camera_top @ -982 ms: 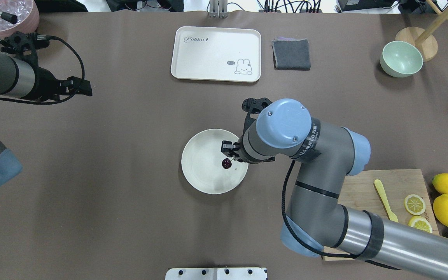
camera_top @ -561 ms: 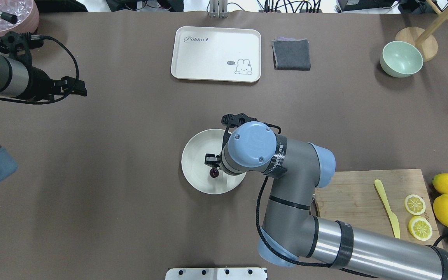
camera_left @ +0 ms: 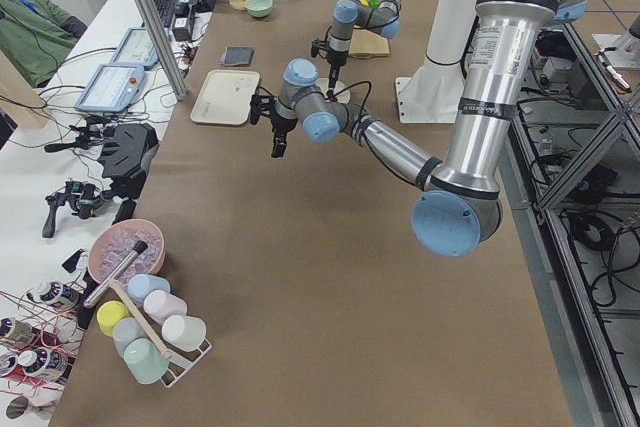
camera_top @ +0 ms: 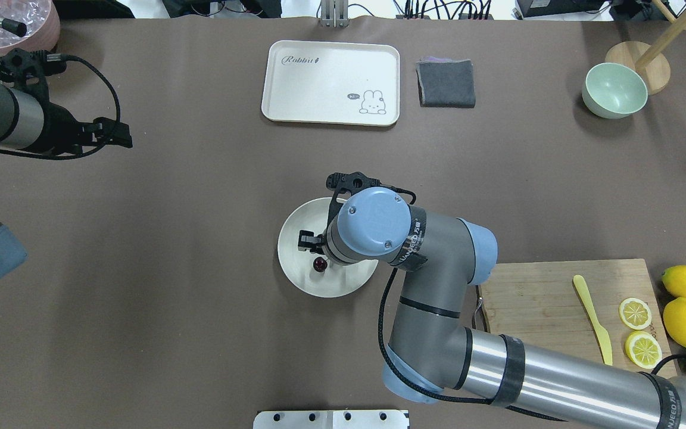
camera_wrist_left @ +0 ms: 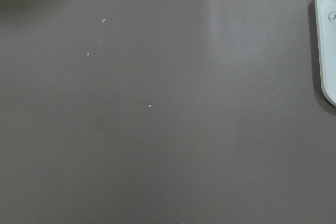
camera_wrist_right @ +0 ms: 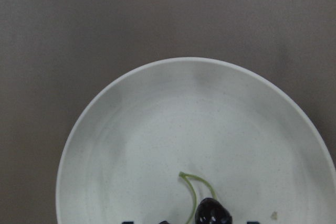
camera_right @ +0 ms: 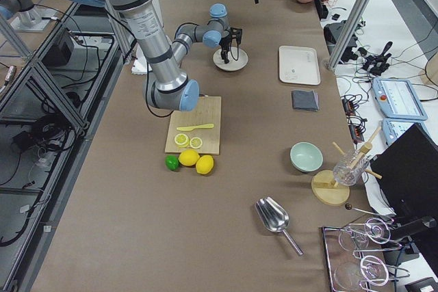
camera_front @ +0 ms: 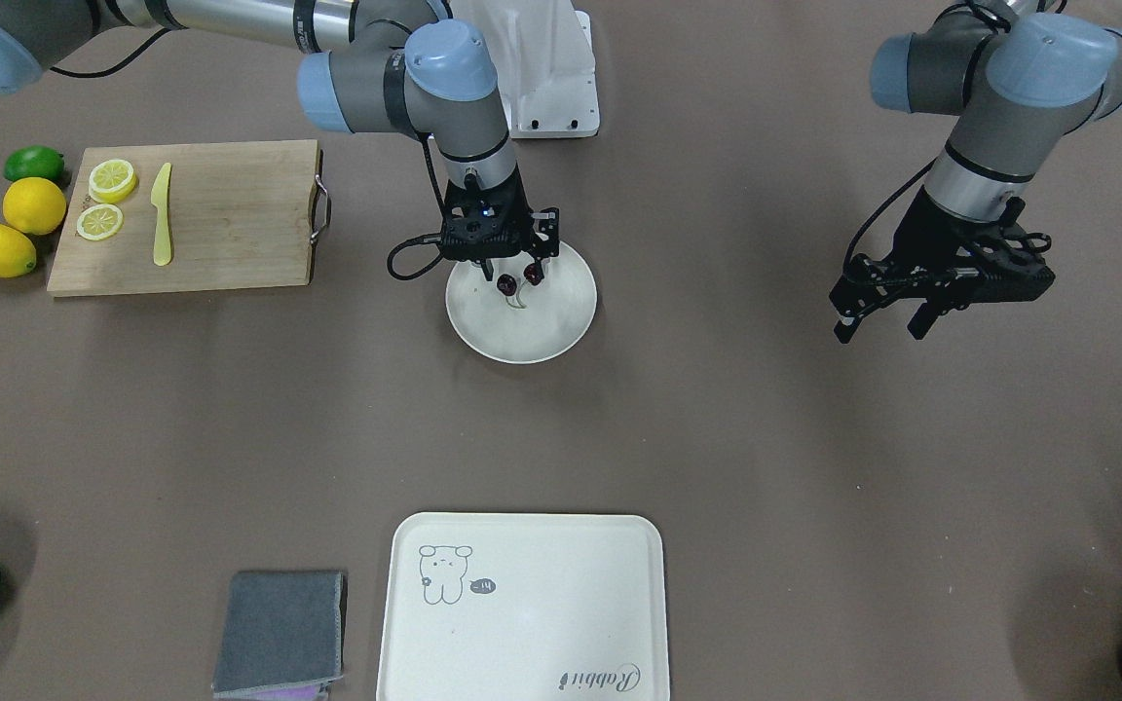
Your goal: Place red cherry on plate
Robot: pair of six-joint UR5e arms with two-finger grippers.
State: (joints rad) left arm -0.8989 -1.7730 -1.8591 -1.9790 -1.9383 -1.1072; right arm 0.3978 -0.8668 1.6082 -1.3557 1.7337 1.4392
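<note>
**Cherry Lies on the Plate Under a Spread Claw**

Closest to the robot, on its right side, sits a flat wooden cutting board [camera_top: 533,292]. On it lie a pale yellow plastic knife [camera_top: 592,313] and two round lemon slices [camera_top: 635,313]. Two whole yellow lemons [camera_top: 685,322] lie on the brown table [camera_top: 200,208] just beside the board.

A little farther out, near the middle of the table, is the round cream-white plate [camera_top: 301,275] with a raised rim. The red cherry [camera_top: 320,264], a pair of tiny shiny dark fruits joined by thin green stems, lies inside the plate, on the side nearer the robot. The right claw [camera_front: 515,265] hangs low just over it, pointing down. Its two black fingers are spread wide, with the cherry between them, and they do not pinch it. The right wrist view shows the stems curled flat on the plate.

Farther still, off to the robot's left, the left claw [camera_front: 880,323] hangs over bare table, well apart from the plate. Its fingers are spread too.

Farthest away lie a cream tray with a rabbit drawing [camera_top: 319,83], a folded grey cloth [camera_top: 446,83] just beside it, and a pale green bowl [camera_top: 614,90].
</note>
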